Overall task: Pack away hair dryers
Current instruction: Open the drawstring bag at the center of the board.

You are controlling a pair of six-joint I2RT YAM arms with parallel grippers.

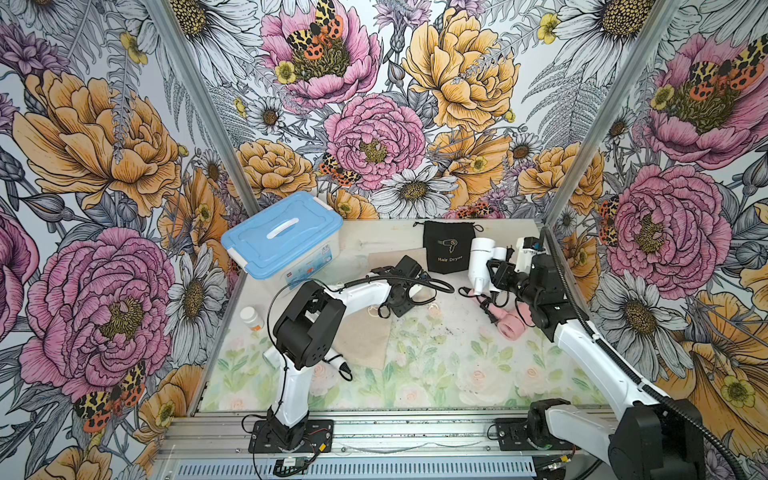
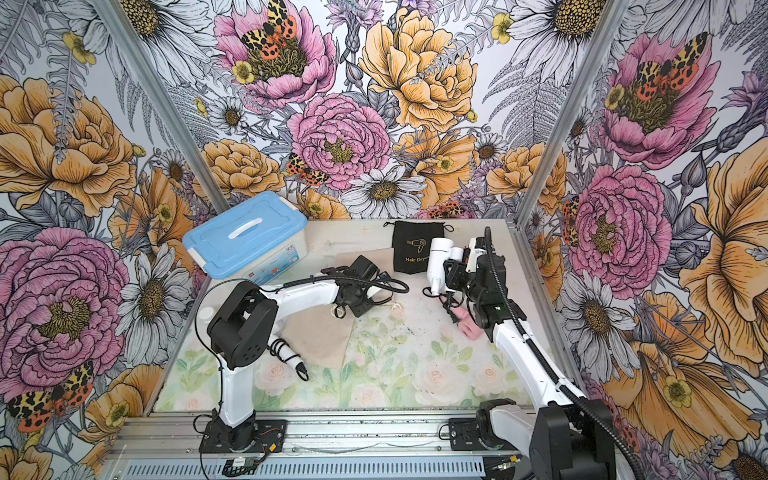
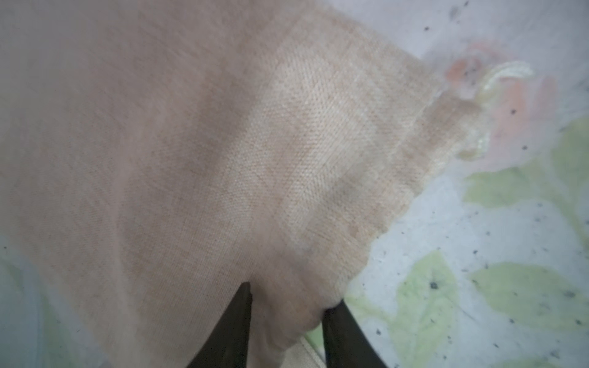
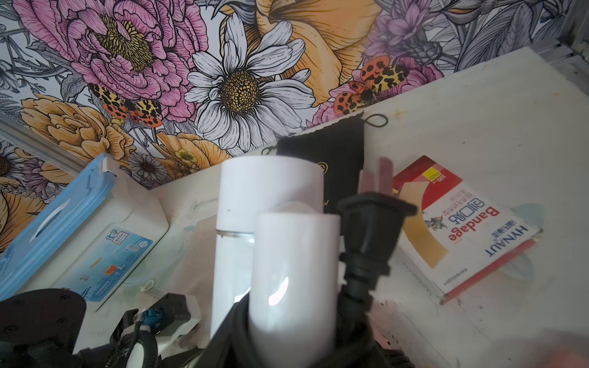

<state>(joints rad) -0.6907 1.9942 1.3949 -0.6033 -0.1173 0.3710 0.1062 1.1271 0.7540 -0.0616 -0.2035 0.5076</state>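
Left claw (image 3: 288, 313), narrow, pinches the beige pouch (image 1: 365, 336) edge mid-frame in a top view; lifting only the top layer should gape its mouth for the white hair dryer (image 1: 481, 255), held aloft right of centre by the right claw (image 1: 494, 270).

Three walls carry floral wallpaper (image 1: 374, 141): big pink peonies, orange blooms, white daisies and grey ferns, with spotted orange-and-yellow moths (image 1: 318, 31) among them. Grey metal posts (image 1: 199, 104) run up both back corners. The desk (image 1: 436, 374) bears a faded print of pale roses and green leaves, speckled with dark flecks. A ribbed metal rail (image 1: 415, 432) lines its near edge. The light is soft and even
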